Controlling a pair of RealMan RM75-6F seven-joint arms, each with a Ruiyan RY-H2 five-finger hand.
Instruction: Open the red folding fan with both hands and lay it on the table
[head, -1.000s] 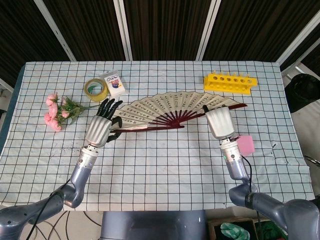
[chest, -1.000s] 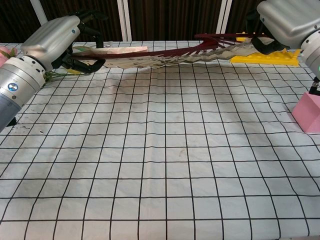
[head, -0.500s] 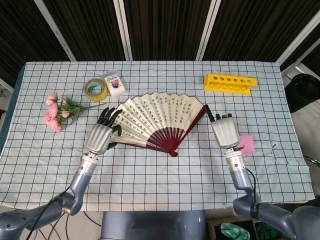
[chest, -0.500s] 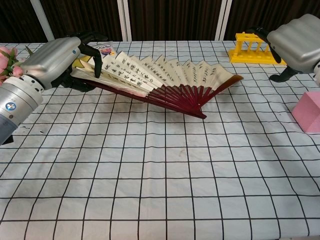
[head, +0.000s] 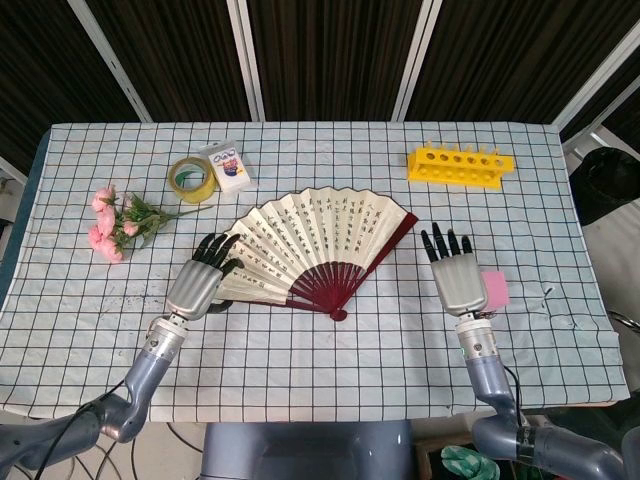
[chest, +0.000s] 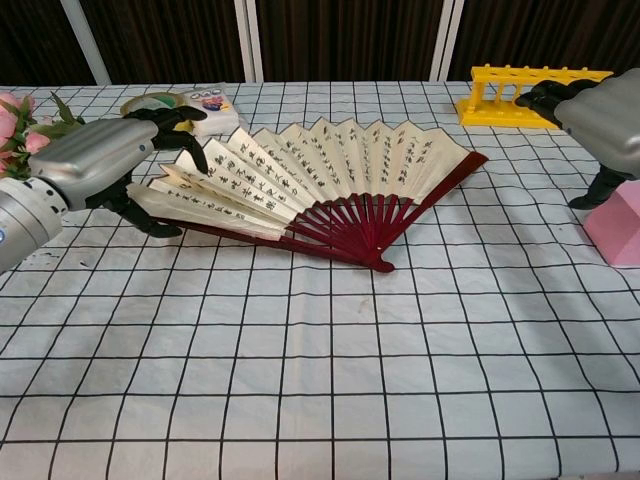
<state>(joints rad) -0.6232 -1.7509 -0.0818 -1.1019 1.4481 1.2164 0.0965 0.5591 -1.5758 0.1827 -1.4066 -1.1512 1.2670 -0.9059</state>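
Note:
The red folding fan (head: 310, 235) lies spread wide on the checked cloth, cream leaf with writing facing up and dark red ribs meeting at the pivot near me. In the chest view the fan's left end is still raised. My left hand (head: 195, 285) holds its left end, and in the chest view that left hand (chest: 95, 170) has fingers over the outer rib and thumb beneath. My right hand (head: 455, 278) hovers to the right of the fan with fingers apart, touching nothing; the chest view shows this right hand (chest: 600, 120) at the far right edge.
A pink block (head: 493, 288) sits just right of my right hand. The yellow rack (head: 460, 165) stands at the back right. Tape roll (head: 190, 178), a small box (head: 228, 165) and pink flowers (head: 115, 222) lie at the back left.
The fan came down from the air and now lies spread on the cloth. My right hand let go of its right rib and drew back toward me. The left hand lowered with its end.

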